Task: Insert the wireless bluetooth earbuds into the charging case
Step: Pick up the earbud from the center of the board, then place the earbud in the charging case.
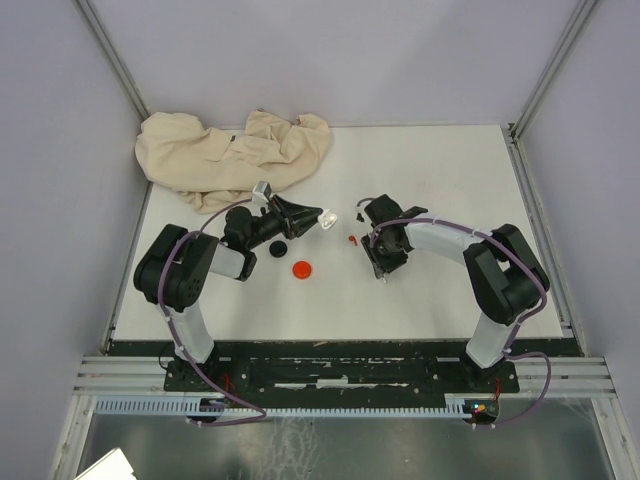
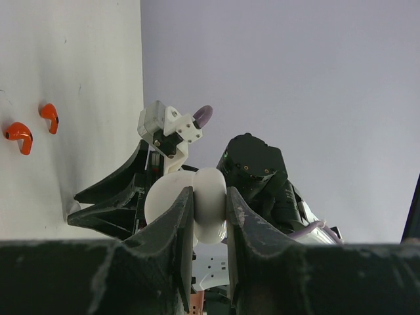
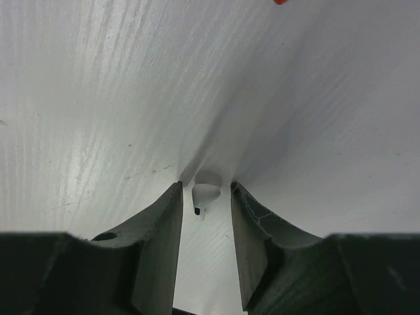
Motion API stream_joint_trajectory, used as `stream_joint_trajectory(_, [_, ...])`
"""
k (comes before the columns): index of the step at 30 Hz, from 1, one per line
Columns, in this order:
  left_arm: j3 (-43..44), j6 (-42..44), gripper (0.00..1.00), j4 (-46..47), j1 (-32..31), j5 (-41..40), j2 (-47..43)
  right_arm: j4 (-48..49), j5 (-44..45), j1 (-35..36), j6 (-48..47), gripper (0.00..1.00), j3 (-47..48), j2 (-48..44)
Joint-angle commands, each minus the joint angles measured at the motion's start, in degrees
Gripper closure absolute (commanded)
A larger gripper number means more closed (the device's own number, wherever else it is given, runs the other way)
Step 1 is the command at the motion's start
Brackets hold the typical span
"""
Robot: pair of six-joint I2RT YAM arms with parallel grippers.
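My left gripper [image 1: 312, 216] is shut on the white charging case [image 1: 329, 218] and holds it above the table. In the left wrist view the case [image 2: 209, 197] sits pinched between the fingertips of the gripper [image 2: 210, 191]. My right gripper [image 1: 381, 268] points down at the table, open. Its fingertips [image 3: 205, 188] stand either side of a tiny white earbud [image 3: 205, 194] lying on the table, with a gap on both sides. Two red earbuds [image 1: 352, 240] lie between the grippers and also show in the left wrist view [image 2: 18, 134].
A red disc [image 1: 302, 269] and a black disc [image 1: 279, 247] lie on the white table [image 1: 430, 180] near the left gripper. A crumpled beige cloth [image 1: 230, 155] lies at the back left. Grey walls enclose the table.
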Motion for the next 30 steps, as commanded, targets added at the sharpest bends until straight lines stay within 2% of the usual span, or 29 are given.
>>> stream_joint_trajectory(1, [1.8,2.4,0.97,2.0,0.2,1.4,-0.8,-0.2,-0.7,-0.1,-0.4,0.58,1.9,0.8])
stream_joint_trajectory(7, [1.8,2.4,0.97,2.1,0.2,1.4,-0.8,-0.8,-0.5,-0.1,-0.3,0.67,2.0,0.7])
stream_joint_trajectory(12, [1.7,2.3,0.97,2.4,0.2,1.6,-0.8,-0.9,1.1,-0.1,-0.2,0.82,2.6,-0.5])
stream_joint_trajectory(17, [1.2,1.9,0.97,3.1,0.2,1.6,-0.9,5.1,3.3,-0.1,0.3,0.97,3.0,-7.3])
stream_joint_trajectory(22, [0.2,1.5,0.97,3.7,-0.2,1.4,-1.3,18.9,3.0,-0.1,0.7,0.99,0.2,-17.7])
stream_joint_trajectory(27, [-0.3,-0.3,0.97,6.3,-1.2,1.3,-0.8,42.5,2.0,-0.1,0.4,0.99,-8.7,-27.0])
stream_joint_trajectory(30, [-0.4,-1.4,0.97,7.7,-1.8,1.0,-0.4,54.4,0.5,-0.1,-0.7,0.99,-12.8,-27.6])
